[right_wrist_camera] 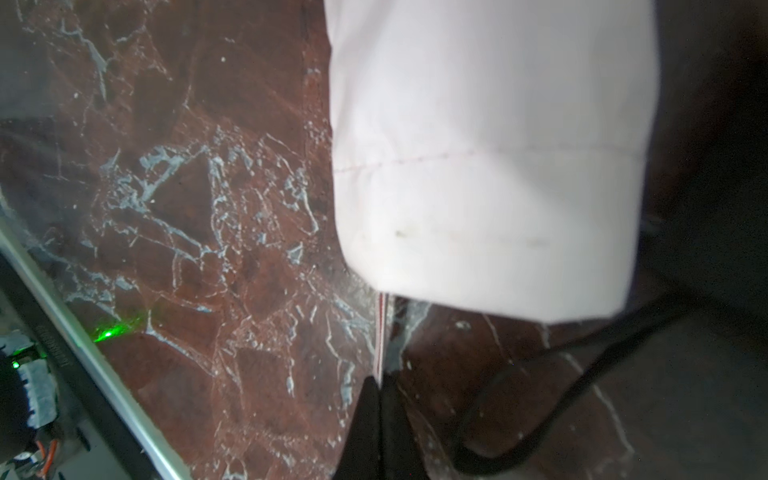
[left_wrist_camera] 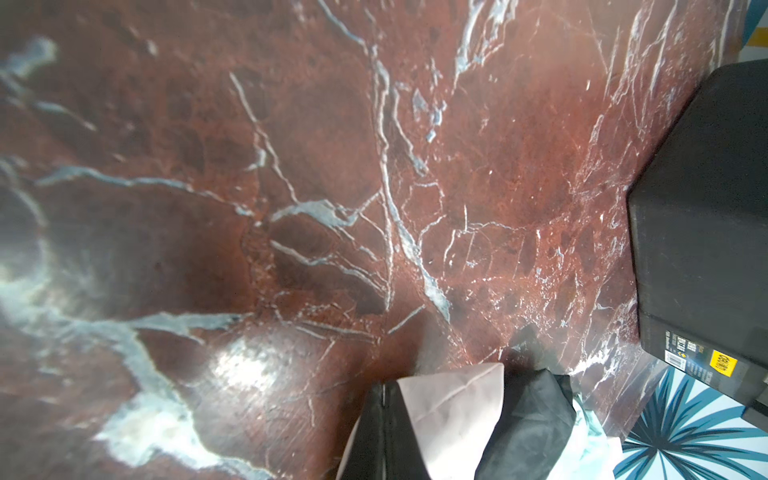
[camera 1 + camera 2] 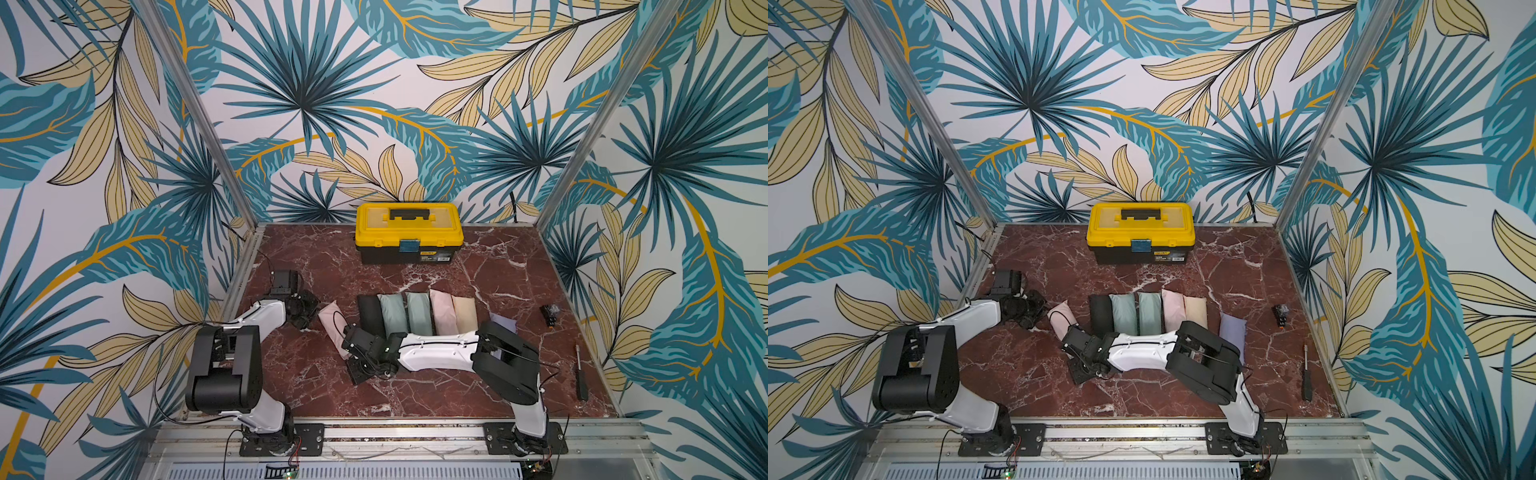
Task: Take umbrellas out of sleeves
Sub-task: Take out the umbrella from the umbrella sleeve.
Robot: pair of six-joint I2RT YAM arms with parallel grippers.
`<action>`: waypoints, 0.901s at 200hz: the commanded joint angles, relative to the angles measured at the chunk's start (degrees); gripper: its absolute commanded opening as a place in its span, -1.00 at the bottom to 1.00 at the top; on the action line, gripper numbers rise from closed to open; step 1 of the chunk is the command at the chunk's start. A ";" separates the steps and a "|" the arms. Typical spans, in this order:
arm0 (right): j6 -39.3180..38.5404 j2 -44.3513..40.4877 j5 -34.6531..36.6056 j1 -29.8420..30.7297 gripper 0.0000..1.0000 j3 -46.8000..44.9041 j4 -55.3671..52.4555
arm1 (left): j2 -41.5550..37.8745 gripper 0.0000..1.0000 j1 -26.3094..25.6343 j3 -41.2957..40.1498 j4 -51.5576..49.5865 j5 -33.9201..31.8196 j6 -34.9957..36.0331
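Note:
A pink sleeve lies tilted, left of a row of filled sleeves: black, two mint, pink, beige and lilac. The umbrellas are hidden inside them. My left gripper is shut on the far corner of the tilted pink sleeve. My right gripper is shut at that sleeve's near, open end. It pinches a thin pink strap that comes out of the opening.
A yellow-lidded black toolbox stands at the back centre. A screwdriver and a small black part lie near the right wall. A black cable loops beside the right fingers.

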 commanded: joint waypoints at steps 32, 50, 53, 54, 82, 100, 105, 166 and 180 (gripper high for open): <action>-0.35 -3.10 -2.06 0.33 -1.00 -2.82 0.56 | -0.86 -1.00 2.58 3.33 1.83 0.76 1.18; -0.15 -3.16 -2.42 0.38 -1.00 -3.12 0.78 | -0.39 -1.00 2.79 3.53 1.83 1.08 1.35; -0.22 -3.19 -2.48 0.42 -1.00 -3.13 0.82 | -0.33 -1.00 2.80 3.47 1.83 1.12 1.40; -0.23 -3.19 -2.52 0.43 -1.00 -3.11 0.82 | -0.31 -1.00 2.80 3.54 1.83 1.12 1.42; -0.41 -3.38 -2.77 0.73 -1.00 -3.11 1.08 | 0.54 -1.00 3.08 4.05 1.83 1.59 1.87; -1.08 -3.23 -3.60 1.12 -1.00 -2.75 1.21 | 0.95 -1.00 3.47 4.45 1.83 1.73 2.15; -1.30 -3.12 -3.77 1.21 -1.00 -2.55 1.25 | 1.07 -1.00 3.62 4.65 1.83 1.70 2.23; -2.20 -3.10 -5.10 2.45 -1.00 -1.78 1.22 | 3.79 -1.00 4.81 7.60 1.83 1.34 2.65; -2.37 -3.20 -5.31 2.45 -1.00 -1.81 1.21 | 4.22 -1.00 4.82 8.21 1.83 0.99 2.67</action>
